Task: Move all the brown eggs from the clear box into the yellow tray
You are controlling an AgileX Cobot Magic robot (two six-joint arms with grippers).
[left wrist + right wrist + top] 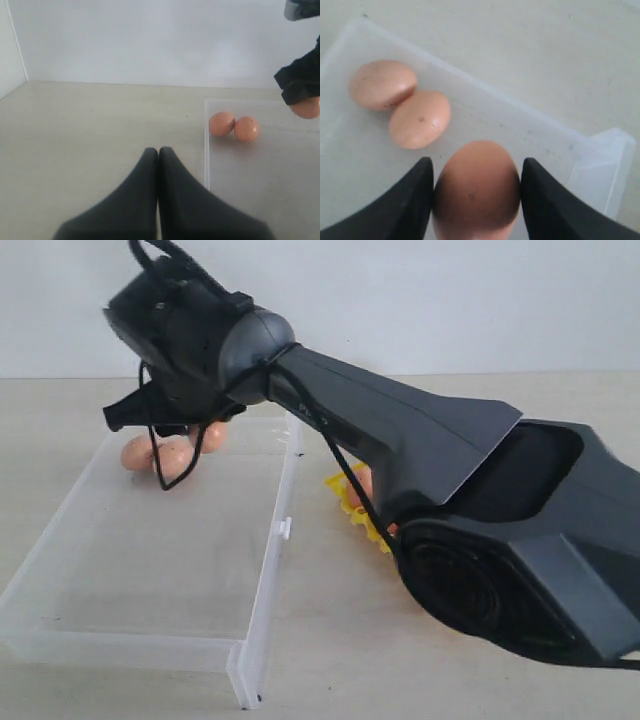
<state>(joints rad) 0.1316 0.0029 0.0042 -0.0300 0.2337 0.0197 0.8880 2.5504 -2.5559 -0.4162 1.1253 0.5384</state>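
**Q:** State of the right hand (476, 167)?
**A:** Pinching one egg (477, 192) between both fingers, at the far end of the box (170, 570) as the exterior view shows it.

**Q:** Left hand (158, 151)?
**A:** Fingers pressed together, empty, above the table (90, 130) just beside the box.

**Q:** Other eggs?
**A:** Two loose eggs (382, 84) (420, 119) touch each other on the box floor, near that egg. The tray (348, 502) sits beside the box, largely hidden by the right arm (420, 440).

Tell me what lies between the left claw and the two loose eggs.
Left wrist view: only bare table and the box wall separate the claw from those eggs.
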